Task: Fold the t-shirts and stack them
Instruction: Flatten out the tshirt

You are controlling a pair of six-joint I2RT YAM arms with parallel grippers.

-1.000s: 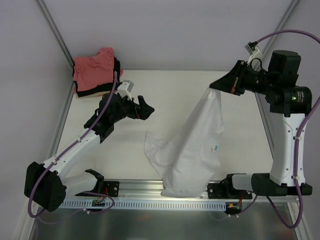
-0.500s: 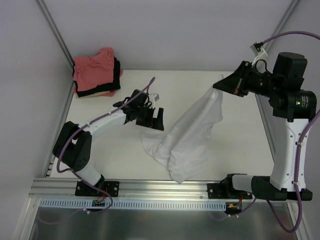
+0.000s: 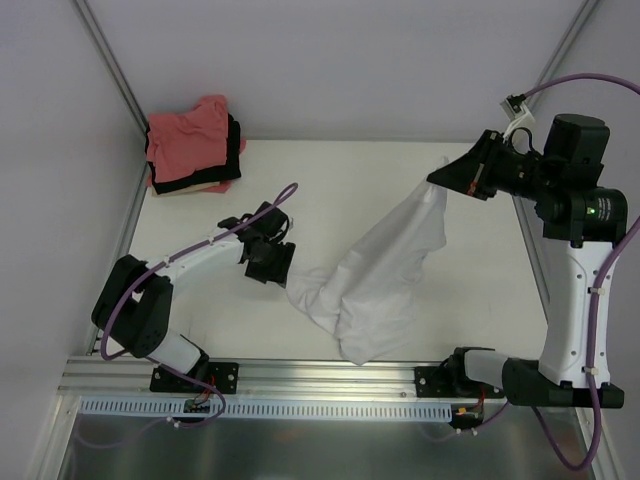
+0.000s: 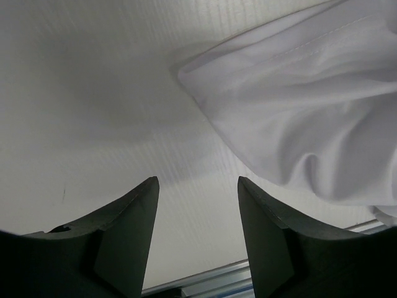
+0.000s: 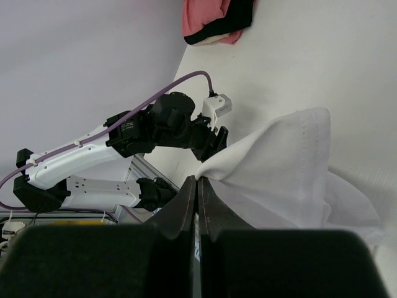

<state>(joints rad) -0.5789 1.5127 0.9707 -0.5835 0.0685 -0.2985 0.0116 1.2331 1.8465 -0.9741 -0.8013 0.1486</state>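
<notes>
Flat white table (image 3: 340,190)'s got a stack of pink, black and cream cloth tees (image 3: 190,150) far left, plus a rumpled white cloth t-shirt (image 3: 380,285) with its lower end resting near-centre.

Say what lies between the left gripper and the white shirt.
Only bare table between left gripper and shirt; the left wrist view shows it.

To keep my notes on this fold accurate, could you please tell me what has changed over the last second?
The left gripper swung down toward the left corner of the white shirt, jaws narrowing but empty. The right gripper, still clamped, held the shirt as its lower end slid back to the edge of the near rail. The pile stayed put.
</notes>
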